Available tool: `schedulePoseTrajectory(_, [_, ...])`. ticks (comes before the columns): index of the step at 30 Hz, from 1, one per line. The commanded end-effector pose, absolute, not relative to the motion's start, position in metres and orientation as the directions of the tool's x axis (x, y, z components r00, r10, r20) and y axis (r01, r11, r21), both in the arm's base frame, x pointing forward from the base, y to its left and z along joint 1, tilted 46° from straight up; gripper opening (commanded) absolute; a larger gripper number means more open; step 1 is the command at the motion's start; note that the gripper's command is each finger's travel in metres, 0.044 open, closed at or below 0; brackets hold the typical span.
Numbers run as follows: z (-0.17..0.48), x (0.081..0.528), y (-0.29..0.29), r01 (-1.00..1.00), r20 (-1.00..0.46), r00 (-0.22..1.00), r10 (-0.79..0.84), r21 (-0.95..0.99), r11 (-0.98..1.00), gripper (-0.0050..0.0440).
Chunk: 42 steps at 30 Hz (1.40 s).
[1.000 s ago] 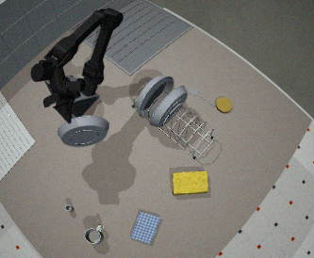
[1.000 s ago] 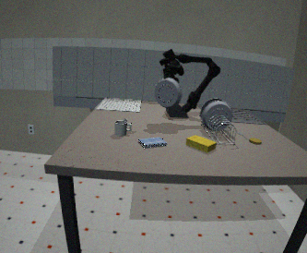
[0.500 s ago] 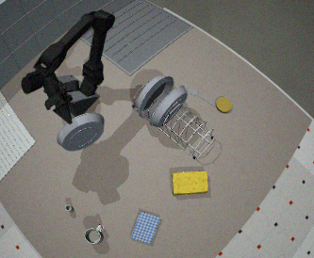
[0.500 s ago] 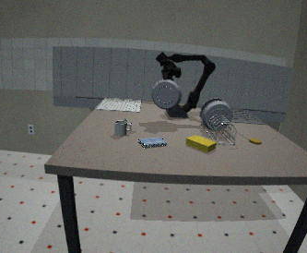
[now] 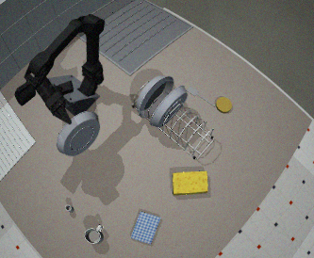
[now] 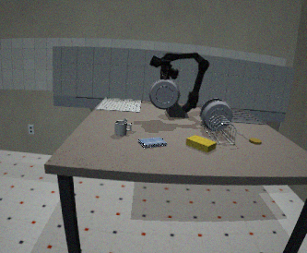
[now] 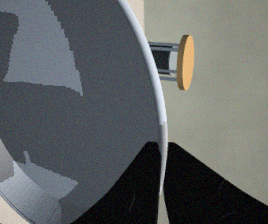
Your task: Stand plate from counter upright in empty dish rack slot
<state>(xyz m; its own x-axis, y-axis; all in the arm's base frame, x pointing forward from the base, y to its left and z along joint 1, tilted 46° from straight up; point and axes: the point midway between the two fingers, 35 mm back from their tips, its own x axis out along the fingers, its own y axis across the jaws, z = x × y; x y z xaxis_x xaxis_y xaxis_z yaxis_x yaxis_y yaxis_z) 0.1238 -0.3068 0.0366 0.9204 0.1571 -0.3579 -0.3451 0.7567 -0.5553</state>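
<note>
- Gripper (image 5: 62, 116): pinched on the rim of a grey plate (image 5: 78, 134), left of centre in the top view.
- Grey plate: held in the air above the counter (image 5: 249, 155), well apart from the rack.
- Wire dish rack (image 5: 192, 134): centre-right, with two plates (image 5: 160, 96) standing at its upper-left end.
- Yellow sponge (image 5: 190, 183): below the rack.
- Checked cloth (image 5: 145, 227): lower centre.
</note>
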Motion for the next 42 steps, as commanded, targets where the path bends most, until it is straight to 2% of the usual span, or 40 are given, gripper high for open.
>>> schedulePoseTrajectory(1, [0.037,0.122,-0.312,-0.341,-0.316,0.932,0.176,-0.607,0.718,0.0])
schedulePoseTrajectory(27, [0.037,0.124,-0.308,-0.348,-0.331,0.927,0.174,-0.594,0.726,0.0])
schedulePoseTrajectory(42, [0.034,0.179,-0.312,-0.454,-0.431,0.872,0.23,-0.542,0.707,0.0])
